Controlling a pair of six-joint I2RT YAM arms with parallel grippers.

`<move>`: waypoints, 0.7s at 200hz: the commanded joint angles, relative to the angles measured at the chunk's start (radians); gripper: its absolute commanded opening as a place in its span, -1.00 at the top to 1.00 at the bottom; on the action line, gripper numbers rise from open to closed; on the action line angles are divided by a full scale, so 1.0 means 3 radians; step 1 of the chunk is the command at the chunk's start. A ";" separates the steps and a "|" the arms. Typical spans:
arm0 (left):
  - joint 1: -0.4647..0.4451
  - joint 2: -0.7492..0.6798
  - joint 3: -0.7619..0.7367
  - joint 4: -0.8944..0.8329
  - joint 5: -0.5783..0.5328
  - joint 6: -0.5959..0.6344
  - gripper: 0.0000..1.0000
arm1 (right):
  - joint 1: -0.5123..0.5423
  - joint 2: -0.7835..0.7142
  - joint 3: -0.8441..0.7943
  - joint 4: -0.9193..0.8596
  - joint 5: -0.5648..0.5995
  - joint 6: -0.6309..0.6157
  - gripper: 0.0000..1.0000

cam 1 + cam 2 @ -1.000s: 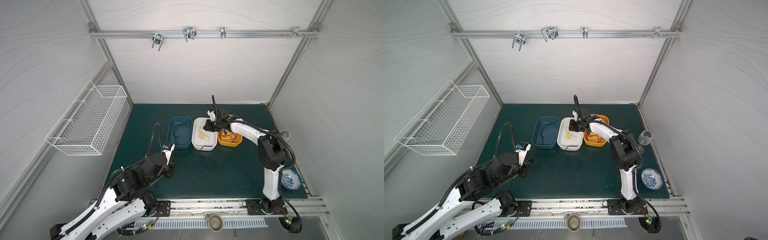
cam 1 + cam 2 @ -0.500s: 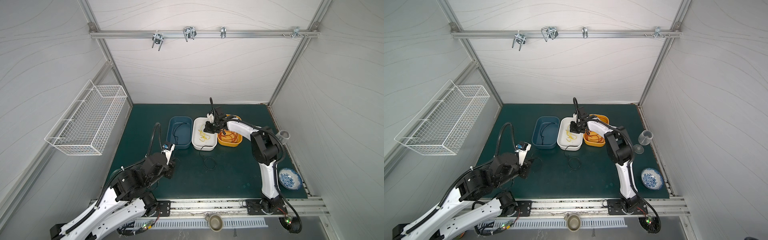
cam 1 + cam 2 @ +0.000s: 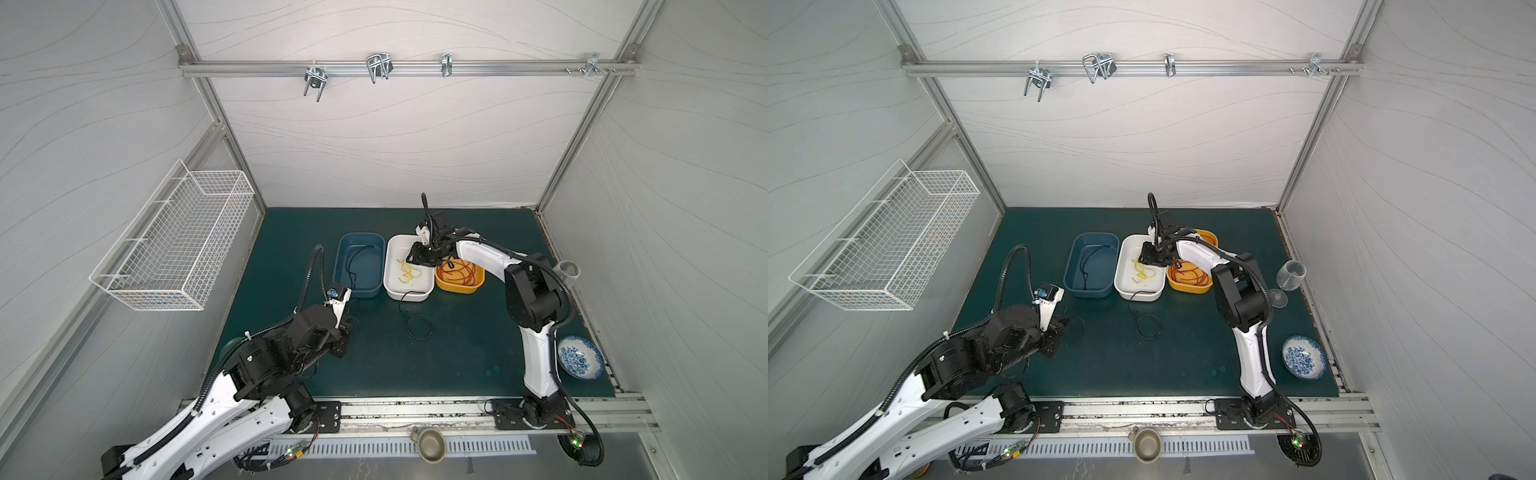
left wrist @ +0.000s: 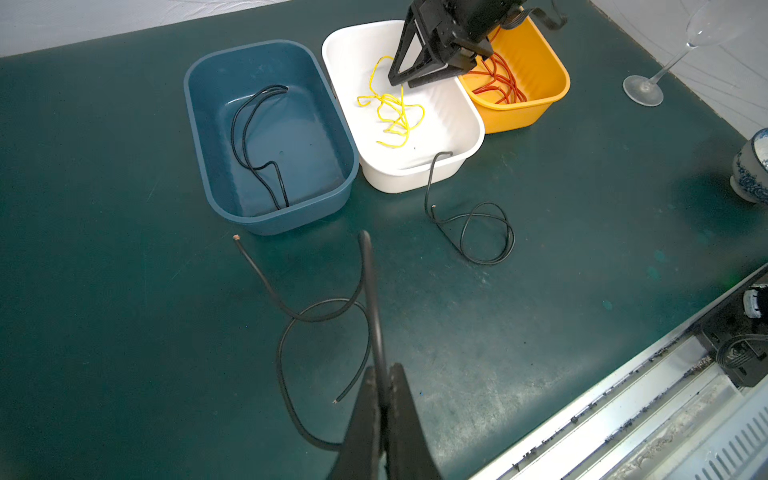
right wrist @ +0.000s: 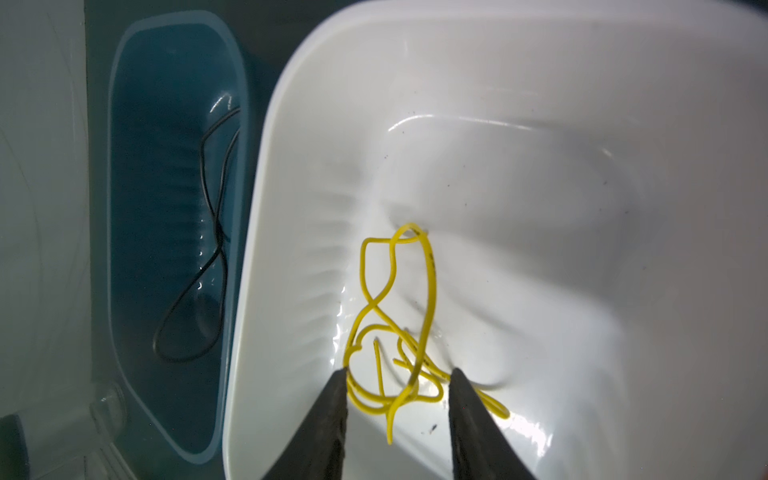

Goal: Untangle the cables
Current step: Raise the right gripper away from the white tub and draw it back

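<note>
In both top views the right gripper [image 3: 413, 257] hovers over the white rectangular plastic tub [image 3: 405, 296], the middle of three tubs set side by side on the dark green mat [image 3: 478, 353]. The thin yellow cable [image 3: 409, 270] lies tangled on that tub's floor, just below the gripper. The left gripper [image 3: 351, 323] sits low over the mat near the blue rectangular plastic tub [image 3: 337, 270], well apart from the yellow cable, so the right arm is the nearer one to it.

In the left wrist view the left gripper [image 4: 384, 372] is clenched on a thin black cable [image 4: 370, 282], which rises from the pinch and curls back onto the mat in loops. The blue tub lies ahead and to the left of those fingers. A second black cable [image 4: 478, 232] loops on the mat with one end hooked over the white tub's rim (neither arm is near it). Thin red cables [image 4: 498, 79] lie in the orange plastic tub [image 4: 540, 112].

In the right wrist view the right gripper's fingers [image 5: 328, 411] stand apart and grasp nothing. The yellow cable lies between and beyond the tips, its long axis running away from them. One loop passes very close to a finger, and I cannot tell whether it touches. A straight lift looks safest, since a sideways pull could drag that loop.
</note>
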 commanded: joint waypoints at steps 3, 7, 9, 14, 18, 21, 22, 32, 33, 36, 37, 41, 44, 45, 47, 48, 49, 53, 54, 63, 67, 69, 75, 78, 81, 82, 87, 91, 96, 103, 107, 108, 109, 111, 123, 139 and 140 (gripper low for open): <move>0.0014 0.0016 0.0012 0.0114 -0.0056 0.0038 1.00 | -0.0020 -0.0433 0.0096 -0.0077 0.0168 -0.0060 -0.08; 0.0018 0.0016 0.0012 0.0115 -0.0057 0.0037 1.00 | -0.0021 -0.0482 0.0096 -0.0075 0.0180 -0.0063 -0.11; 0.0018 0.0014 0.0014 0.0114 -0.0057 0.0036 1.00 | -0.0019 -0.0508 0.0095 -0.0077 0.0187 -0.0061 -0.13; 0.0017 0.0016 0.0014 0.0117 -0.0053 0.0034 1.00 | -0.0019 -0.0561 0.0086 -0.0073 0.0205 -0.0061 -0.17; 0.0021 0.0019 0.0015 0.0117 -0.0056 0.0035 1.00 | -0.0018 -0.0622 0.0077 -0.0068 0.0214 -0.0060 -0.21; 0.0018 0.0020 0.0014 0.0115 -0.0061 0.0035 1.00 | -0.0018 -0.0662 0.0071 -0.0063 0.0222 -0.0065 -0.25; 0.0018 0.0021 0.0013 0.0115 -0.0061 0.0033 1.00 | -0.0018 -0.0676 0.0070 -0.0065 0.0226 -0.0065 -0.27; 0.0018 0.0020 0.0013 0.0119 -0.0062 0.0035 1.00 | -0.0018 -0.0823 0.0028 -0.0065 0.0271 -0.0065 -0.41; 0.0018 0.0021 0.0012 0.0119 -0.0059 0.0035 1.00 | -0.0018 -0.0838 0.0020 -0.0066 0.0281 -0.0065 -0.42; 0.0016 0.0023 0.0013 0.0118 -0.0060 0.0034 1.00 | -0.0018 -0.0885 -0.0001 -0.0059 0.0295 -0.0069 -0.45; 0.0017 0.0022 0.0015 0.0116 -0.0061 0.0035 1.00 | -0.0015 -0.0892 -0.0009 -0.0056 0.0301 -0.0070 -0.46; 0.0016 0.0022 0.0012 0.0114 -0.0064 0.0035 1.00 | -0.0017 -0.0970 -0.0038 -0.0047 0.0317 -0.0068 -0.49; 0.0017 0.0025 0.0013 0.0116 -0.0062 0.0034 1.00 | -0.0018 -0.1018 -0.0066 -0.0038 0.0330 -0.0068 -0.52; 0.0017 0.0026 0.0012 0.0108 -0.0062 0.0035 1.00 | -0.0018 -0.1038 -0.0075 -0.0035 0.0337 -0.0072 -0.54; 0.0020 0.0025 0.0012 0.0114 -0.0064 0.0035 1.00 | -0.0014 -0.1074 -0.0097 -0.0032 0.0346 -0.0075 -0.56; 0.0021 0.0023 0.0011 0.0114 -0.0066 0.0035 1.00 | -0.0013 -0.1091 -0.0104 -0.0027 0.0350 -0.0075 -0.57; 0.0019 0.0025 0.0011 0.0114 -0.0064 0.0035 1.00 | -0.0016 -0.1111 -0.0117 -0.0024 0.0349 -0.0075 -0.57; 0.0020 0.0029 0.0011 0.0114 -0.0066 0.0035 1.00 | -0.0017 -0.1187 -0.0166 -0.0013 0.0366 -0.0081 -0.61; 0.0019 0.0030 0.0011 0.0114 -0.0064 0.0035 1.00 | -0.0015 -0.1207 -0.0179 -0.0012 0.0370 -0.0081 -0.62; 0.0021 0.0030 0.0014 0.0114 -0.0062 0.0033 1.00 | -0.0025 -0.1387 -0.0293 0.0003 0.0391 -0.0064 -0.68; 0.0022 0.0030 0.0014 0.0114 -0.0064 0.0035 1.00 | -0.0027 -0.1471 -0.0344 0.0024 0.0367 -0.0054 -0.71; 0.0019 0.0035 0.0012 0.0118 -0.0066 0.0035 1.00 | -0.0030 -0.1519 -0.0368 0.0036 0.0354 -0.0051 -0.74; 0.0016 0.0039 0.0012 0.0119 -0.0063 0.0035 1.00 | -0.0036 -0.1659 -0.0462 0.0073 0.0319 -0.0050 -0.84; 0.0022 0.0042 0.0011 0.0119 -0.0066 0.0033 1.00 | -0.0034 -0.1723 -0.0501 0.0084 0.0328 -0.0051 -0.96; 0.0019 0.0045 0.0014 0.0119 -0.0067 0.0033 1.00 | -0.0033 -0.1800 -0.0545 0.0099 0.0325 -0.0056 -0.98; 0.0018 0.0046 0.0013 0.0119 -0.0067 0.0034 1.00 | -0.0036 -0.1823 -0.0560 0.0102 0.0323 -0.0050 -0.98; 0.0022 0.0049 0.0015 0.0117 -0.0065 0.0034 1.00 | -0.0033 -0.1944 -0.0630 0.0114 0.0338 -0.0053 -0.98; 0.0022 0.0048 0.0014 0.0119 -0.0062 0.0035 1.00 | -0.0034 -0.2038 -0.0679 0.0114 0.0343 -0.0054 -0.98; 0.0018 0.0058 0.0013 0.0116 -0.0062 0.0035 1.00 | -0.0035 -0.2154 -0.0729 0.0106 0.0355 -0.0058 -0.98; 0.0018 0.0064 0.0011 0.0117 -0.0058 0.0035 1.00 | -0.0033 -0.2310 -0.0803 0.0060 0.0418 -0.0065 -0.98; 0.0018 0.0071 0.0014 0.0119 -0.0061 0.0035 1.00 | -0.0033 -0.2401 -0.0841 0.0030 0.0462 -0.0065 -0.98; 0.0018 0.0074 0.0015 0.0119 -0.0061 0.0033 1.00 | -0.0033 -0.2425 -0.0851 0.0022 0.0471 -0.0065 -0.98; 0.0015 0.0073 0.0016 0.0119 -0.0061 0.0034 1.00 | -0.0033 -0.2445 -0.0862 0.0016 0.0476 -0.0065 -0.98; 0.0018 0.0077 0.0016 0.0122 -0.0062 0.0035 1.00 | -0.0033 -0.2493 -0.0882 -0.0002 0.0496 -0.0063 -0.98; 0.0019 0.0084 0.0015 0.0119 -0.0069 0.0030 1.00 | -0.0034 -0.2747 -0.1006 -0.0098 0.0582 -0.0098 -0.98; 0.0018 0.0098 0.0017 0.0119 -0.0080 0.0026 1.00 | -0.0033 -0.3068 -0.1154 -0.0261 0.0707 -0.0201 -0.99; 0.0018 0.0098 0.0017 0.0119 -0.0078 0.0026 1.00 | -0.0031 -0.3091 -0.1163 -0.0269 0.0714 -0.0205 -0.98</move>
